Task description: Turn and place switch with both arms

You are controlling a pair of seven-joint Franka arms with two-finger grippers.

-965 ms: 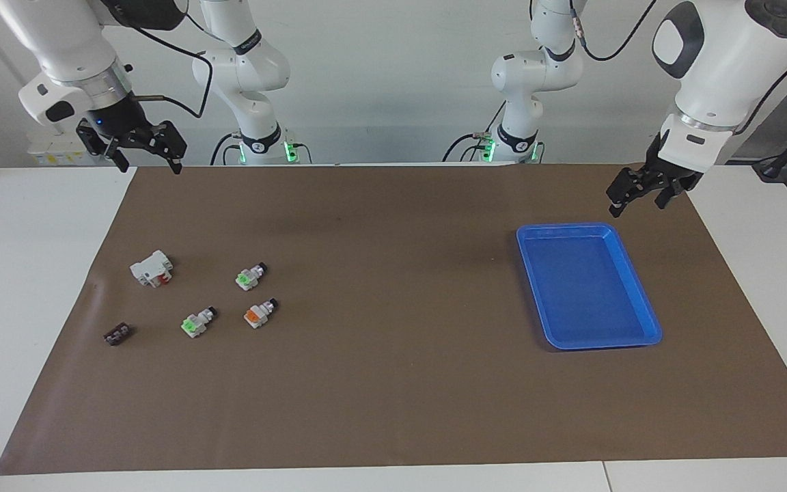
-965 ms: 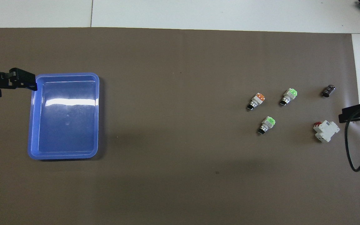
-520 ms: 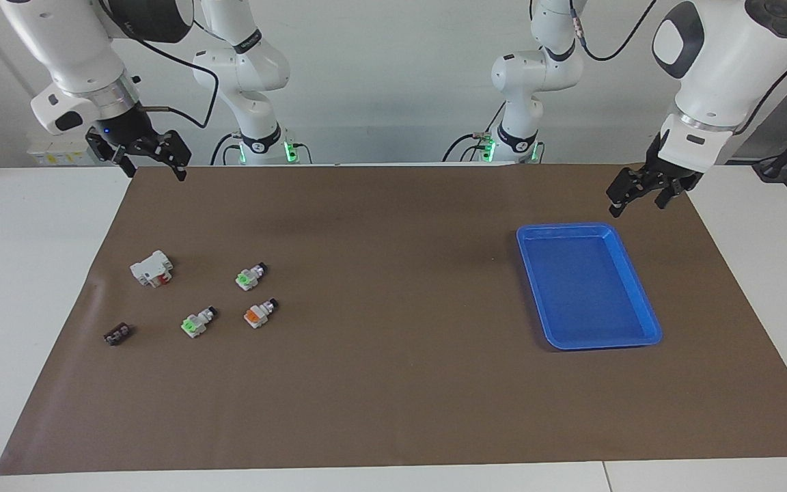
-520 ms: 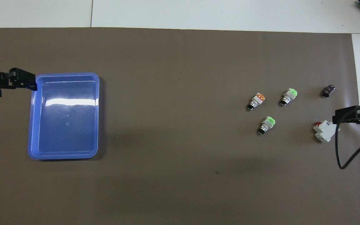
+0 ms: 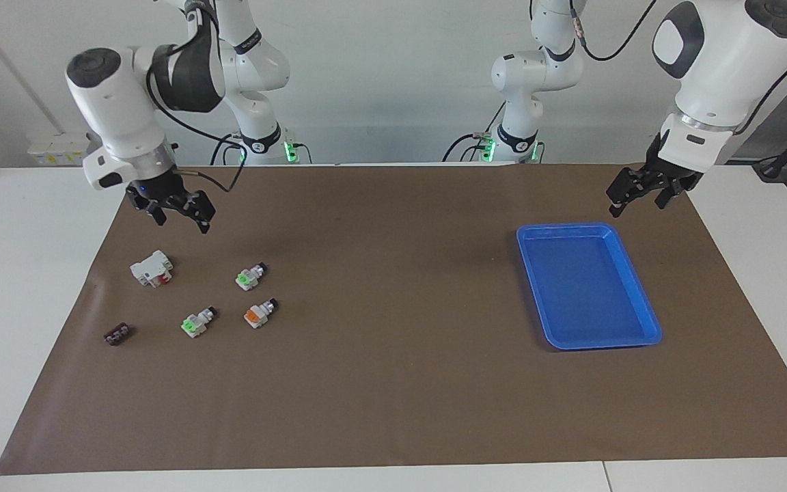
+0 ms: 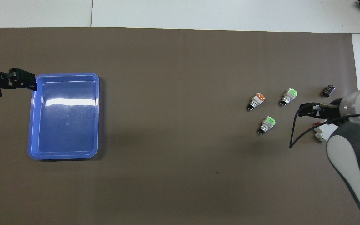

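- Nothing of the task is done yet, judging from how things lie: no switch is held, turned or placed.
- Three switches lie on the brown mat that covers the table, at about eight to nine o'clock in the facing view, toward the right arm's end.
- The green switch lies nearest the robots. The orange switch sits at about six o'clock from it, and the second green switch at about eight o'clock.
- All three lie on their sides, apart from one another, with their dark knobs pointing toward the robots.
- The pictures do not show which of them is the one to be turned.
- The right end effector hangs in the air at ten o'clock in the facing view, over the mat near the white block. Its jaws are wide apart and hold nothing.
- The left end effector waits at two o'clock, above the mat just beside the blue tray. It is also spread wide and has nothing in it.
- The tray has nothing in it and lies well apart from the switches.
- A small black piece lies untouched by the mat's edge.
- What is left is probably the whole job: picking up a switch, turning it between the two arms, and setting it down, most likely in the tray.
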